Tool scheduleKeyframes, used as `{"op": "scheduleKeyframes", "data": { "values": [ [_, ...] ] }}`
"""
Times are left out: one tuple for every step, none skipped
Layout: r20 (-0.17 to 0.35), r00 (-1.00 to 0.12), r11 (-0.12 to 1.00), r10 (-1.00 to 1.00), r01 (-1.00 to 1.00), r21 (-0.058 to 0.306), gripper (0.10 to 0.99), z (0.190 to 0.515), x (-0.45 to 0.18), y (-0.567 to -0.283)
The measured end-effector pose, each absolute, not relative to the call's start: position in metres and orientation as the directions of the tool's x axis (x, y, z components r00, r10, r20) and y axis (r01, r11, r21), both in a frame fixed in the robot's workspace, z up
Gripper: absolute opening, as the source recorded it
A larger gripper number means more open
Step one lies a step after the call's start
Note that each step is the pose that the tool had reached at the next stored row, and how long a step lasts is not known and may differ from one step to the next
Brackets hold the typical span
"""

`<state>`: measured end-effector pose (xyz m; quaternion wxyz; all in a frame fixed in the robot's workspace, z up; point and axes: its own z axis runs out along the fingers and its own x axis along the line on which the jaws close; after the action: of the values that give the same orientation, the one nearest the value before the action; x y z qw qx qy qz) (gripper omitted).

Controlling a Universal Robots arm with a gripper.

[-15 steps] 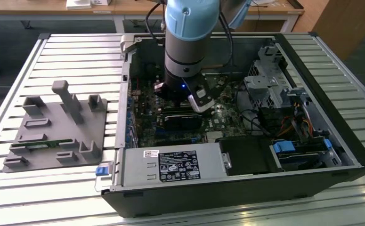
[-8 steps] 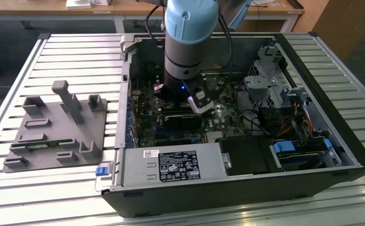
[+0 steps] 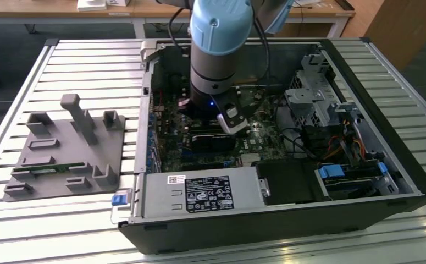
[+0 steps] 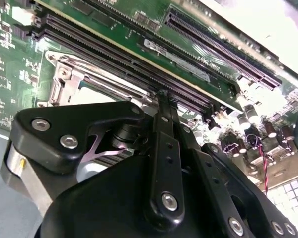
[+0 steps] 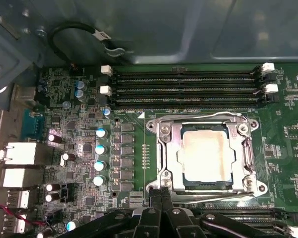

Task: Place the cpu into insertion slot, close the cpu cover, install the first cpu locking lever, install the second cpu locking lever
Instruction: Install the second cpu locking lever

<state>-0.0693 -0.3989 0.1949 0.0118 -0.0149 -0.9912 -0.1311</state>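
The cpu lies in the insertion slot, its beige top showing through the window of the cpu cover, which rests flat over it. One wire locking lever runs along one side of the socket. Another lever runs along the edge nearest my gripper. The black fingers are shut together with their tips at that lever's end, and nothing visible sits between them. In the second wrist view the gripper stands just beside the cover. In the exterior view the gripper reaches down into the open computer case.
Long black memory slots run beside the socket, and several capacitors stand on its other side. A black cable loops by the case wall. A power supply and drive cage crowd the case. A grey fixture sits at the exterior view's left.
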Motion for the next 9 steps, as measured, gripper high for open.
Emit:
{"op": "scheduleKeyframes", "data": {
  "values": [
    [0.027, -0.999, 0.964, 0.026, 0.033, 0.265, 0.106, 0.1947, -0.0700, -0.3989],
    [0.028, -0.999, 0.962, 0.026, 0.033, 0.269, 0.106, 0.1945, -0.0705, -0.3990],
    [0.028, -0.999, 0.961, 0.026, 0.032, 0.275, 0.106, 0.1941, -0.0708, -0.3989],
    [0.028, -0.999, 0.960, 0.026, 0.032, 0.278, 0.106, 0.1937, -0.0710, -0.3989],
    [0.028, -0.999, 0.959, 0.026, 0.033, 0.281, 0.106, 0.1932, -0.0715, -0.3989],
    [0.028, -0.999, 0.958, 0.026, 0.033, 0.283, 0.106, 0.1925, -0.0718, -0.3988],
    [0.028, -0.999, 0.958, 0.026, 0.032, 0.285, 0.106, 0.1919, -0.0721, -0.3988],
    [0.028, -0.999, 0.957, 0.026, 0.033, 0.287, 0.106, 0.1911, -0.0725, -0.3989],
    [0.028, -0.999, 0.957, 0.025, 0.032, 0.289, 0.106, 0.1903, -0.0727, -0.3989]
  ]
}}
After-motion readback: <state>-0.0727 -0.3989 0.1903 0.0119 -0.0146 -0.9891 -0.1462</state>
